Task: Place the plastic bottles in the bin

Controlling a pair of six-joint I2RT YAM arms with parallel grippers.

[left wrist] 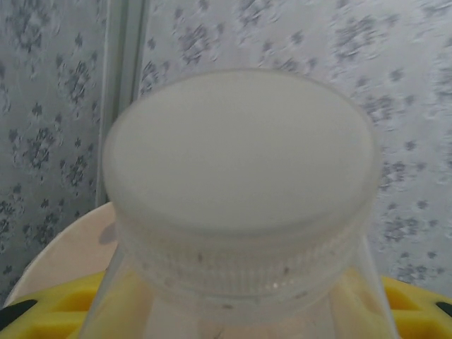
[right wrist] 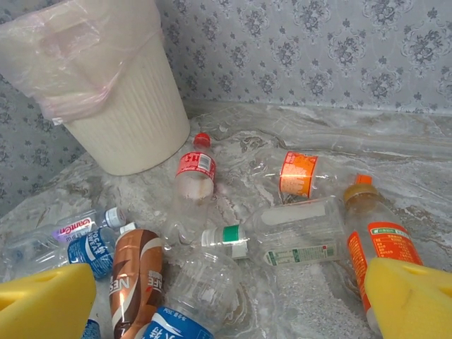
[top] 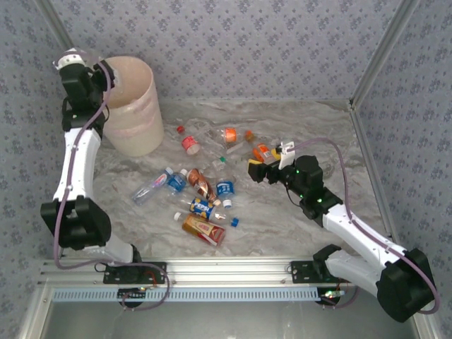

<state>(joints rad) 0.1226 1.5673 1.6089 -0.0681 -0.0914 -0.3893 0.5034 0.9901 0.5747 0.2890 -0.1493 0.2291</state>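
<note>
Up close in the left wrist view is a clear plastic bottle with a white cap (left wrist: 240, 162), held between the yellow fingers (left wrist: 49, 311) of my left gripper (left wrist: 236, 311). That gripper (top: 104, 78) is at the left rim of the pale pink-beige bin (top: 131, 106), whose rim (left wrist: 67, 244) shows just below the bottle. Several plastic bottles (top: 201, 185) lie scattered on the table. My right gripper (top: 256, 171) hovers open over their right side, above a clear bottle with a green band (right wrist: 296, 236), its yellow fingers (right wrist: 46, 304) wide apart and holding nothing.
On the marble-patterned table lie a red-label bottle (right wrist: 194, 173), an orange-label bottle (right wrist: 300, 173), an orange-capped bottle (right wrist: 378, 226) and a brown coffee bottle (right wrist: 134, 279). The lined bin (right wrist: 120, 106) stands in the far left corner. Patterned walls enclose the back and both sides.
</note>
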